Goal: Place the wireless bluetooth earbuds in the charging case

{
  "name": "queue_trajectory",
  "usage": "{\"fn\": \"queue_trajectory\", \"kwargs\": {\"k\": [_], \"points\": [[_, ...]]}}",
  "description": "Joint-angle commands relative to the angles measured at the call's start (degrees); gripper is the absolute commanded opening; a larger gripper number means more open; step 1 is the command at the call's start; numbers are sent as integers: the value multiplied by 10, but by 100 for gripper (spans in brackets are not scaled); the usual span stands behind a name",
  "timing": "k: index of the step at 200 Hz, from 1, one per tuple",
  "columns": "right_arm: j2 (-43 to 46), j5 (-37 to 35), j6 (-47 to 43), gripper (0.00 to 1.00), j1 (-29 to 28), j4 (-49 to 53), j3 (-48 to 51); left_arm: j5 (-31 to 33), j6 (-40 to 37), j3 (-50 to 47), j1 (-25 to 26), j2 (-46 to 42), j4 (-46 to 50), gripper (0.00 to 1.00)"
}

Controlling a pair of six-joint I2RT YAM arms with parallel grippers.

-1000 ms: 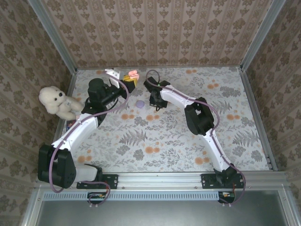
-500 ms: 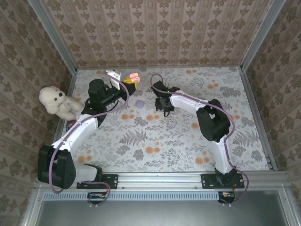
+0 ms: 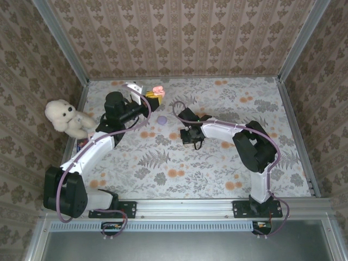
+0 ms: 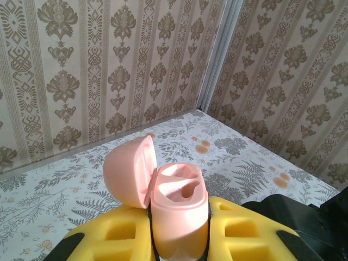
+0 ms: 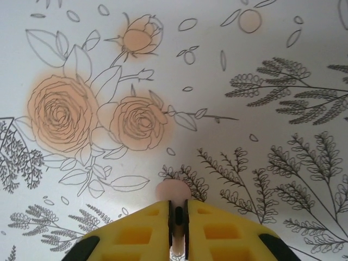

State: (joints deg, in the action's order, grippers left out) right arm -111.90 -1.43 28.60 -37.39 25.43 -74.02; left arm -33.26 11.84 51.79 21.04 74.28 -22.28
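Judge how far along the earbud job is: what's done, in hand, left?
Done: the pink charging case is gripped lid-open in the left end effector, sockets apparently empty. In hand: the right end effector pinches a small pink piece, likely an earbud. Left: seating earbuds in the case.

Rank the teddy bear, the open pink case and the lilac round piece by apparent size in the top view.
Largest: teddy bear, clearly.
Then open pink case and lilac round piece: near alike; the case is held up nearer the camera, so unranked.
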Motion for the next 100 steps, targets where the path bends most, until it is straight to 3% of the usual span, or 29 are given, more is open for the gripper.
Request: {"fn": "queue_trajectory", "kwargs": {"k": [1, 21, 39, 100], "points": [[0, -2, 2, 22, -3, 39, 7, -11, 1, 19, 5, 5, -3, 0], [-2, -13, 38, 33, -4, 71, -11, -10, 1, 20, 7, 8, -5, 0], [-2, -17, 60, 37, -7, 81, -24, -10, 1, 22, 9, 9, -5, 0], [-19, -55, 77, 39, -15, 123, -81, -9, -1, 25, 10, 8, -3, 0]]}}
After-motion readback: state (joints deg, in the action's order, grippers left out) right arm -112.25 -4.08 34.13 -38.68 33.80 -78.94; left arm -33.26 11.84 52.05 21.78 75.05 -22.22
